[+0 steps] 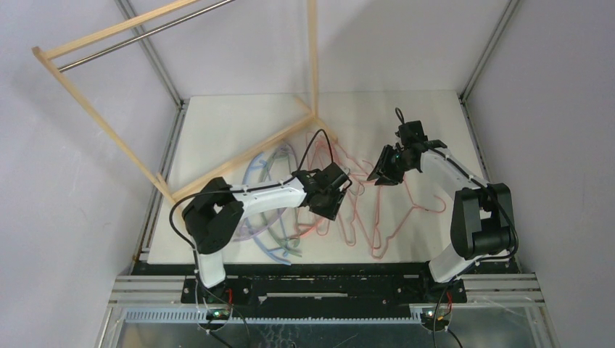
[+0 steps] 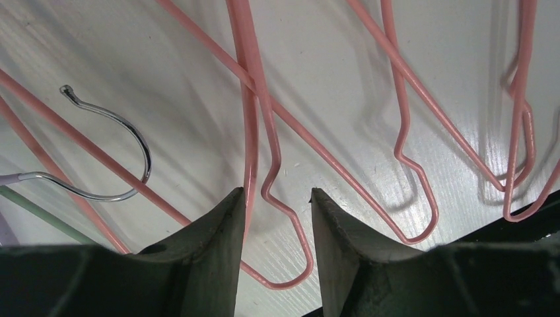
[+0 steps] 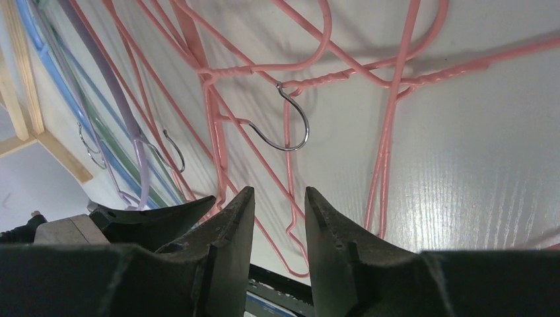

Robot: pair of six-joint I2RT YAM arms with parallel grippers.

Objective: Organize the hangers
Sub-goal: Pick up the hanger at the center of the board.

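A white, faintly grained table (image 1: 239,123) sits between plain grey walls (image 1: 65,217). A light wooden rack (image 1: 101,119) with a metal rod (image 1: 145,35) leans over its far-left corner. The hangers lie loose on the table. The thicker lilac, blue and green ones (image 3: 113,89) are just beside the rack's base rail, and the pink wire hangers (image 2: 243,26) are tangled farther from it. The left gripper (image 2: 277,195) is low over the pile, partly open, with pink wire between its jaws. The right gripper (image 3: 280,191), farthest from the rack, is parted and holds nothing.
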